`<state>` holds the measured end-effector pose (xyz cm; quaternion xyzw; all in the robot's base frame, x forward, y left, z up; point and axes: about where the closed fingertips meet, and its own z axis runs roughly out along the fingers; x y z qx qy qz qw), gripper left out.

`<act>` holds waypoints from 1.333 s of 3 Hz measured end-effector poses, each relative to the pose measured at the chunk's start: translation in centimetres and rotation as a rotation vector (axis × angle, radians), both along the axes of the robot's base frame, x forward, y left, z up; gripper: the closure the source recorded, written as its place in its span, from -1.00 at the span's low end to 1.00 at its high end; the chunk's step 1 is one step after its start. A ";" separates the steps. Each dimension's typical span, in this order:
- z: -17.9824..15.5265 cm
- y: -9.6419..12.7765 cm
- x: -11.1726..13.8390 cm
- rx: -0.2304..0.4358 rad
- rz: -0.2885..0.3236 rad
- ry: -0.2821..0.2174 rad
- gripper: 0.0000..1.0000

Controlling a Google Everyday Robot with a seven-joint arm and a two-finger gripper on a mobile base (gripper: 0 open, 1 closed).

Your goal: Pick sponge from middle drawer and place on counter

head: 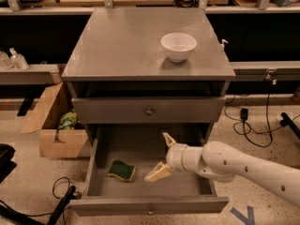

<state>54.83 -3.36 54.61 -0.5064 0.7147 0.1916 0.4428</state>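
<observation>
End effector (162, 156) spread wide, empty, inside middle drawer (149, 206), beside sponge (122, 169), not touching

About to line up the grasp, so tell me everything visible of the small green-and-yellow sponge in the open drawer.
The small wavy-edged sponge has a dark green scouring face turned up over a pale yellow foam body showing along its near edge. It lies flat on the floor of the open grey metal drawer, front left, clear of the walls. The cream-fingered gripper hangs open to its right, not touching it.
</observation>
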 end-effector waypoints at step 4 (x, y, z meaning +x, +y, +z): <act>-17.3 9.8 5.0 0.050 0.080 0.214 -1.00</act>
